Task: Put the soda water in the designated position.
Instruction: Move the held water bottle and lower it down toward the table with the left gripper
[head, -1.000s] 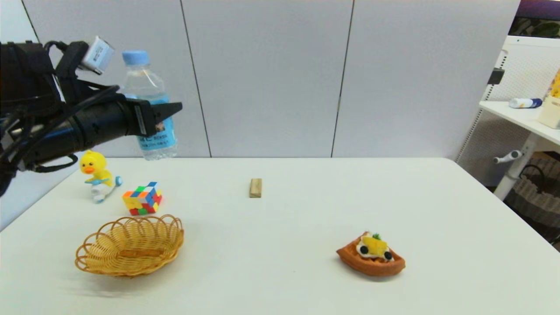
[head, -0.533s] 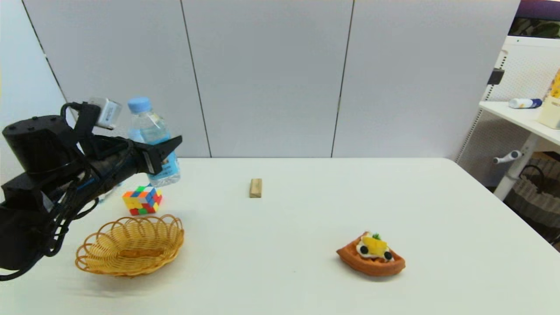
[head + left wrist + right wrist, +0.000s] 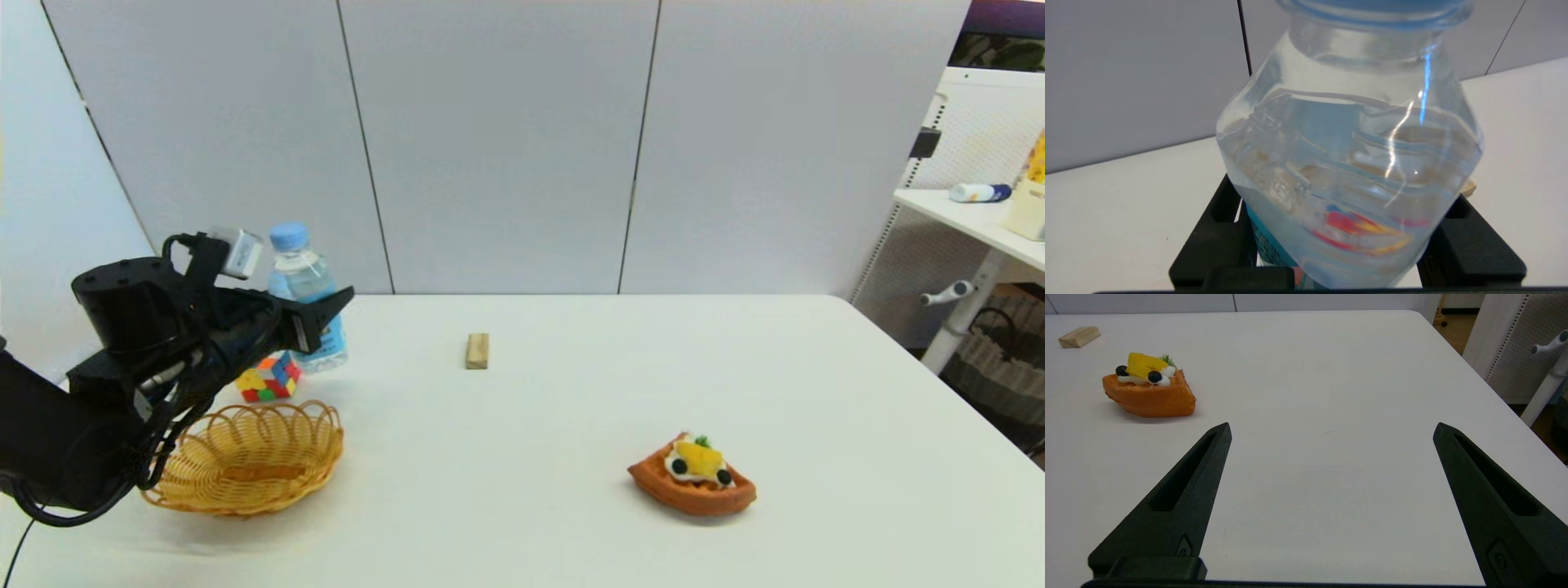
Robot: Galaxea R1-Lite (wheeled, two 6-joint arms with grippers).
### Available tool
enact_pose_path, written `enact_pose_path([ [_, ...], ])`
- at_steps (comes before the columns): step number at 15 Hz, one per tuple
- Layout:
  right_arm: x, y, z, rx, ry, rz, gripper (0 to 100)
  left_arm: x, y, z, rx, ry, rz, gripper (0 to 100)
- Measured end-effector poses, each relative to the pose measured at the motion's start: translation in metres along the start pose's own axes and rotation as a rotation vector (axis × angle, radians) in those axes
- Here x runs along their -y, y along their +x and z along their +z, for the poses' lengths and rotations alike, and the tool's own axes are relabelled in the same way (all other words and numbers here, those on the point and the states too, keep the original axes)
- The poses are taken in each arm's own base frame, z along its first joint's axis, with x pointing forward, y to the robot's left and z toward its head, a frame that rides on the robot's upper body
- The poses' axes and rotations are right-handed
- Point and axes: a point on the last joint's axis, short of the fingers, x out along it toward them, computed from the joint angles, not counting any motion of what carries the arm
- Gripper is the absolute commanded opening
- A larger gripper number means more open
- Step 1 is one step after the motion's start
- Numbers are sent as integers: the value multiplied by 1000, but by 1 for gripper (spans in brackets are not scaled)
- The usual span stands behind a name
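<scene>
At the left of the frame, the left tool gripped the soda water upright beside the cube. The right tool stood open above the desk.

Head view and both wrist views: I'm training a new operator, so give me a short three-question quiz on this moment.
1. True or false: the left end effector is shut on the soda water.
2. What lies nearest the bottle: A) the colour cube, B) the wooden block, C) the waffle toy?
3. Fill in: the right end effector hangs ____ over bare table.

Key: 1 true; 2 A; 3 open.
</scene>
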Motion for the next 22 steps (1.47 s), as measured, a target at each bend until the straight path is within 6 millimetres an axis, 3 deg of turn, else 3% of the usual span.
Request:
enact_pose_path([
  [16, 0, 0, 0, 0, 0, 0, 100, 1, 16, -41, -55, 37, -80, 0],
  [17, 0, 0, 0, 0, 0, 0, 100, 1, 16, -42, -56, 36, -81, 100],
  [22, 0, 0, 0, 0, 0, 0, 100, 1, 17, -39, -30, 44, -82, 100],
])
